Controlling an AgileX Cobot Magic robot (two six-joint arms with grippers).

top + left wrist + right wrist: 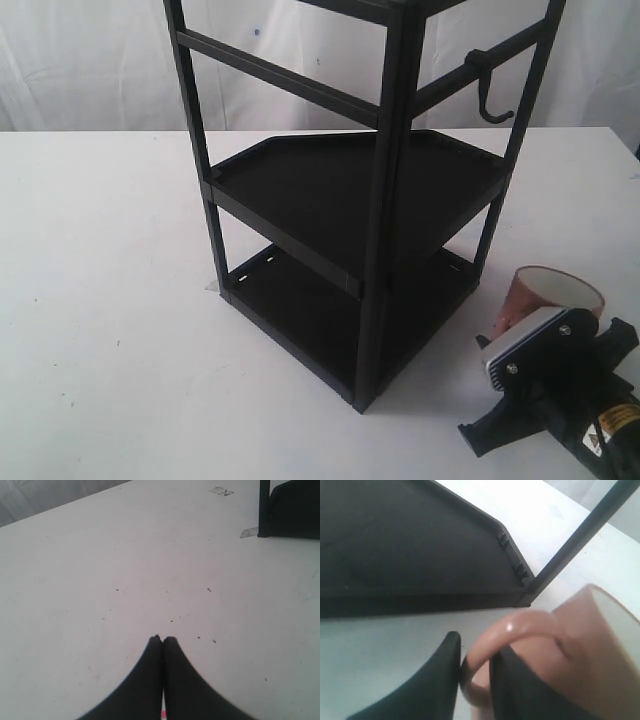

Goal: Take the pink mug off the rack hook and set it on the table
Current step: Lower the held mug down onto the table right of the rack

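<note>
The pink mug (553, 293) is low beside the black rack's front right corner, mouth up and tilted; its base is hidden behind my right wrist. My right gripper (475, 652) is slightly open around its loop handle (520, 627), one finger through the loop and the other outside it. I cannot tell whether the mug touches the table (100, 300). The rack hook (492, 95) hangs bare from the upper right crossbar. My left gripper (162, 639) is shut on nothing, just above the table (150, 555); the exterior view does not show it.
The black rack (380, 200) stands mid-table with two tray shelves. Its lower shelf (410, 545) and a corner post (580, 540) lie close to the mug. A rack foot (263, 510) sits far ahead of my left gripper. White curtain hangs behind the table.
</note>
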